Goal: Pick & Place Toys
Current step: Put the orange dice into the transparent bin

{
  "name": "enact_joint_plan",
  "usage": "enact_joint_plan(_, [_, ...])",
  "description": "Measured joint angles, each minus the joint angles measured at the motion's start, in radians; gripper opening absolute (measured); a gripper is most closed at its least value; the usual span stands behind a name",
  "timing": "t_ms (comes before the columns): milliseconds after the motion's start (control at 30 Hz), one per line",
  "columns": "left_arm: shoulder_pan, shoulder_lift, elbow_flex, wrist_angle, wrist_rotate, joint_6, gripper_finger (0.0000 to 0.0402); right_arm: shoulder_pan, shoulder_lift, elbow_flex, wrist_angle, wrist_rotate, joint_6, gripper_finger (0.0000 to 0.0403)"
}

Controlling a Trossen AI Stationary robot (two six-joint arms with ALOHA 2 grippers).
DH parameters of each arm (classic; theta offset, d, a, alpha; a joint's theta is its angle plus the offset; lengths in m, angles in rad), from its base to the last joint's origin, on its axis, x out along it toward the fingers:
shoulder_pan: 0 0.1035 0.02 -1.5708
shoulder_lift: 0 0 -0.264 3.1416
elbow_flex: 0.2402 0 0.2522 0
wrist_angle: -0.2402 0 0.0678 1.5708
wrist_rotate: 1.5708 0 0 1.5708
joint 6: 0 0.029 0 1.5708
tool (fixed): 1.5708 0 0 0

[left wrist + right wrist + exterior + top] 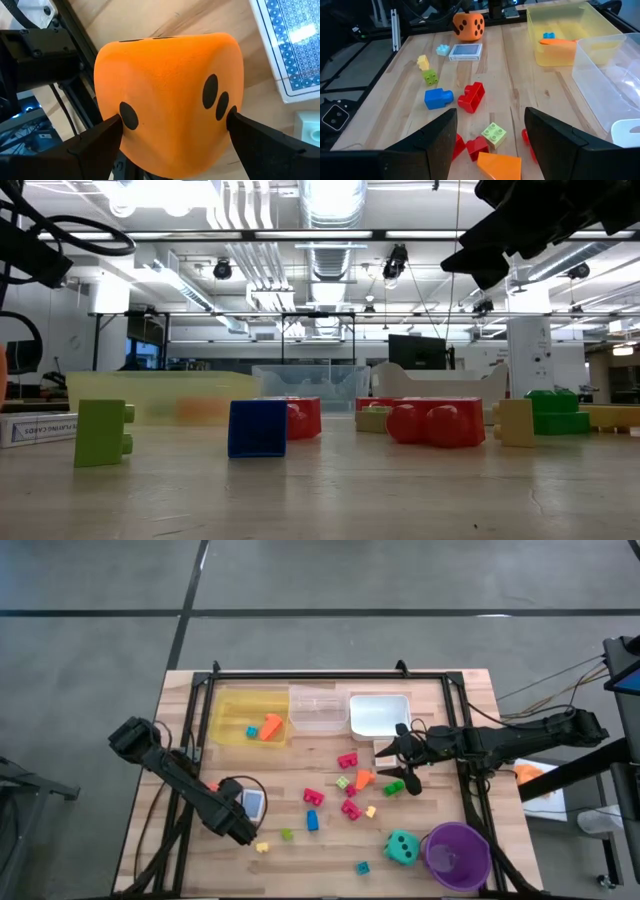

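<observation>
— Orange die [167, 95]: where is it?
— At the left of the high view, clenched between the left gripper [172, 137] fingers, beside a card deck [465, 51].
— And the right gripper [490, 142]?
— Fingers partly open, hovering over the blocks [471, 96] at centre right, below the white tray [378, 714].

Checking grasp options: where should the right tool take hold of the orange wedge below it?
Hedged: come straight down and pinch the orange wedge across its flat side faces. Its top slopes, and the light green block crowds one edge. The right tool is open above it.
</observation>
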Motion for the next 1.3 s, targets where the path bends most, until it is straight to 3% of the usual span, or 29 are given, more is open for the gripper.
enact_joint_plan(933, [0.032,-0.003,-0.043,0.036,-0.007,-0.013,0.0348,0.0,0.0,0.0,0.01,0.0,0.0,0.023])
enact_joint_plan(1033, [0.032,-0.003,-0.043,0.032,-0.014,-0.011,0.0324,0.0,0.0,0.0,0.01,0.0,0.0,0.023])
enact_joint_plan(1233, [0.032,-0.003,-0.044,0.034,-0.015,0.083,0.0233,0.0,0.0,0.0,0.01,0.0,0.0,0.023])
enact_joint_plan(1300, [0.032,-0.003,-0.044,0.035,-0.015,0.11,0.0228,0.0,0.0,0.0,0.01,0.0,0.0,0.023])
